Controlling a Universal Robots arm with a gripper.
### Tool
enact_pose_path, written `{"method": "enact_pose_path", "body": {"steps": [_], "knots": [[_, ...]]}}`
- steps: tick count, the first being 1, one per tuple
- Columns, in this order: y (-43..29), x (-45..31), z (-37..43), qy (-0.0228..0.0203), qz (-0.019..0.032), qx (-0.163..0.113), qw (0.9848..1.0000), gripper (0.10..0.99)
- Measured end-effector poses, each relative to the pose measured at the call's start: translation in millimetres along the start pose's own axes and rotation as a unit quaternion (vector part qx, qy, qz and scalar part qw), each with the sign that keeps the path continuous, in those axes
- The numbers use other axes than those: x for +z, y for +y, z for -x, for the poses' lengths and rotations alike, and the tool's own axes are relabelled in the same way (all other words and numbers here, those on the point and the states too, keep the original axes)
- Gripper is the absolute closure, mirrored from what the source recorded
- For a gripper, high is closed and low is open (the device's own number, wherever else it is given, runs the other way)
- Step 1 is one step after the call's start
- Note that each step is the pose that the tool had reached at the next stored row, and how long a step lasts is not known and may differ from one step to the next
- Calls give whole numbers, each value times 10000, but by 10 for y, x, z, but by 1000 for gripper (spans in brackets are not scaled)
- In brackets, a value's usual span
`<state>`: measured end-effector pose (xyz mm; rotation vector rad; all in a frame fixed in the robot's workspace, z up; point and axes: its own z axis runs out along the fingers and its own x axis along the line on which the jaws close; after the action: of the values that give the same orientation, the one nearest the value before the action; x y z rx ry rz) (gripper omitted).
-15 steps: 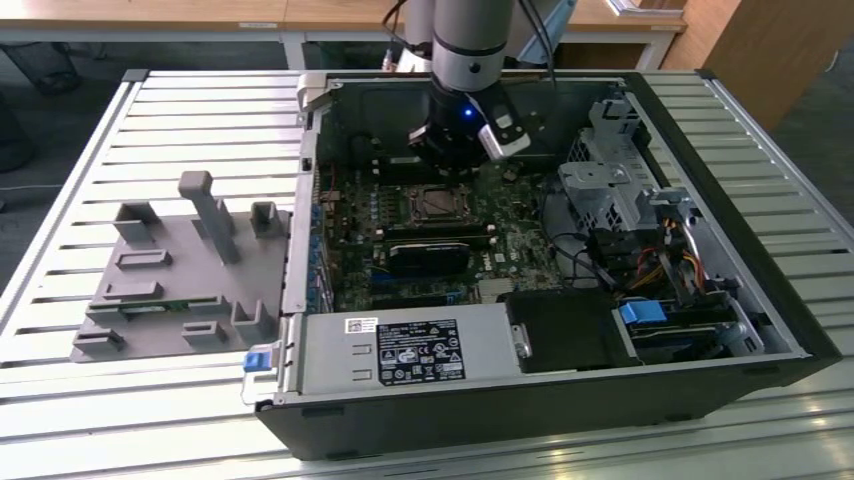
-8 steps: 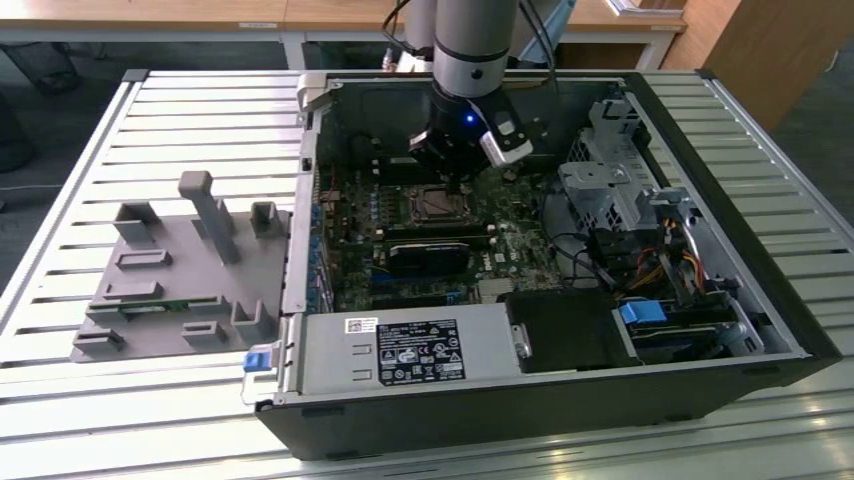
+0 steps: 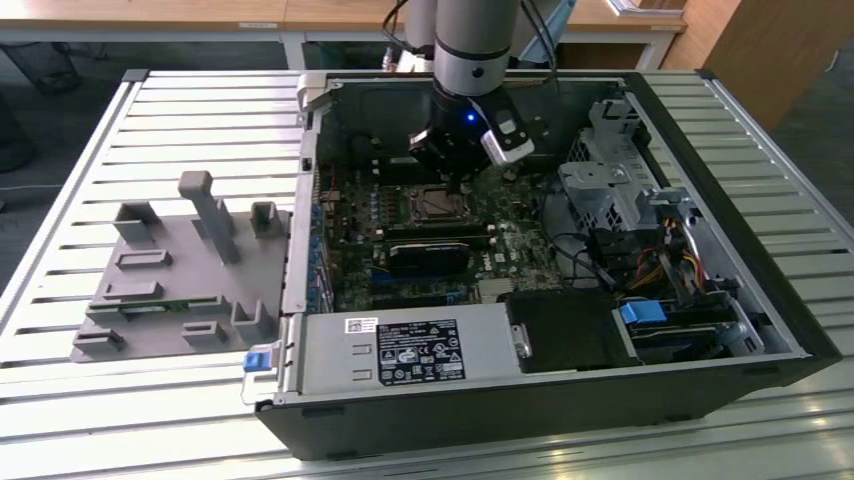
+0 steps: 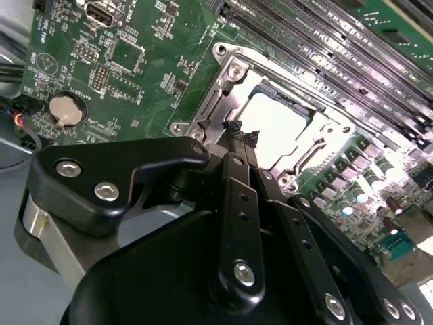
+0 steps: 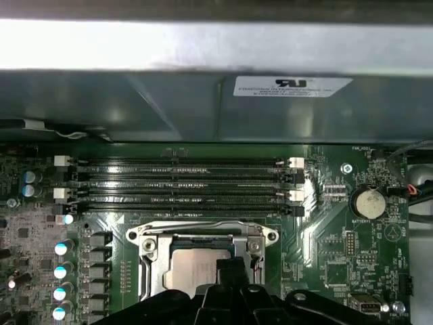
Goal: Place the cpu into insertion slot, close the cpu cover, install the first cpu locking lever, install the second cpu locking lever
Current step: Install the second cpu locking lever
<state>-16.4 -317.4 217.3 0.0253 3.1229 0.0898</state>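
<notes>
1. Over the socket, the claw (image 4: 238, 135) has its fingers pressed together, tips at the cpu cover (image 4: 223, 88) edge.
2. Beneath, the cpu (image 4: 274, 128) sits in the insertion slot (image 5: 196, 261).
3. Risk: a sideways slip could scrape nearby board parts.

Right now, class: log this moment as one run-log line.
gripper: fingertips together, over socket edge | cpu: seated in insertion slot | cpu cover: down around cpu | levers: state unclear
</notes>
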Motion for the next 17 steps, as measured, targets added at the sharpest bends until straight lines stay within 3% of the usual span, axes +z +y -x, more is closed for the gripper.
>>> {"method": "enact_pose_path", "body": {"steps": [4,8,17], "knots": [[5,-100,2,1,-1,-1,10000,969],[-22,-109,3,0,-1,-1,10000,969],[-204,-119,6,8,-1,0,10000,969]]}}
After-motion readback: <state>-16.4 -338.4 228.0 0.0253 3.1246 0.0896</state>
